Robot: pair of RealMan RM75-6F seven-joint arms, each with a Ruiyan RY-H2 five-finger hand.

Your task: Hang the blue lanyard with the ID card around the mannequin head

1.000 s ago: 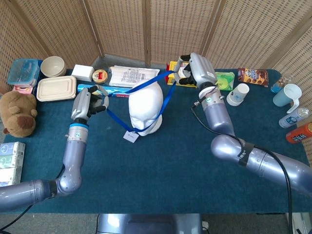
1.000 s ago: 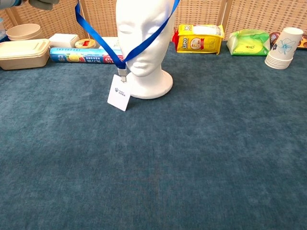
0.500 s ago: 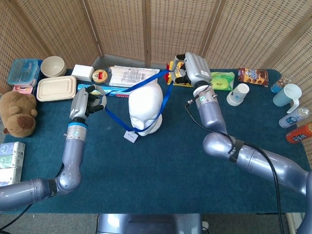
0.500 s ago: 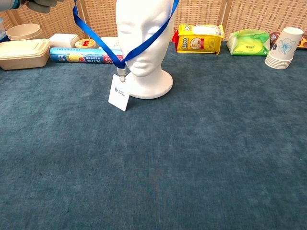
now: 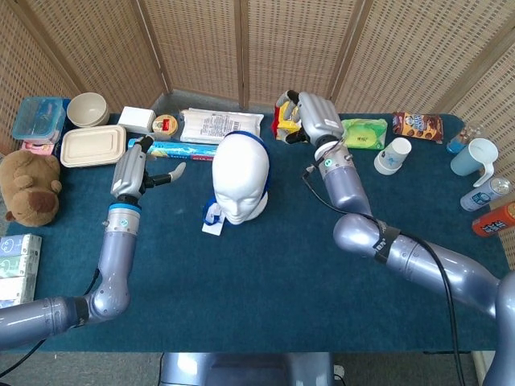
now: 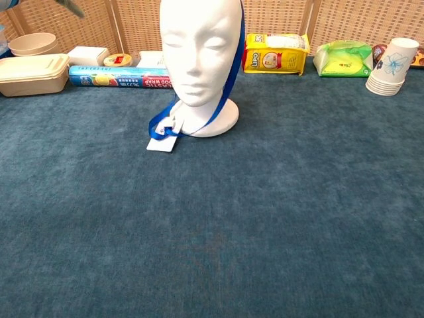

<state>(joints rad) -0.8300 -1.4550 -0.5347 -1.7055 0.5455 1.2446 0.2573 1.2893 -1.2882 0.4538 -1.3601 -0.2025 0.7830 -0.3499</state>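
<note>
The white mannequin head (image 5: 240,173) stands upright at mid-table. The blue lanyard (image 6: 233,73) hangs around it, running down one side of the head (image 6: 199,53) and bunching slack at the base. Its white ID card (image 6: 162,142) lies flat on the cloth in front of the base, also visible as the card (image 5: 213,225) in the head view. My left hand (image 5: 141,170) hovers to the left of the head, fingers spread and empty. My right hand (image 5: 310,119) is behind and right of the head, fingers apart, holding nothing.
A blue roll (image 6: 119,76), a takeout box (image 6: 30,69), a yellow package (image 6: 275,52), a green pack (image 6: 343,58) and stacked paper cups (image 6: 392,66) line the back. A teddy bear (image 5: 28,189) sits far left, bottles (image 5: 491,205) far right.
Both hands let go of the lanyard. The strap dropped over the mannequin head and the ID card fell from hanging to lying on the table.
</note>
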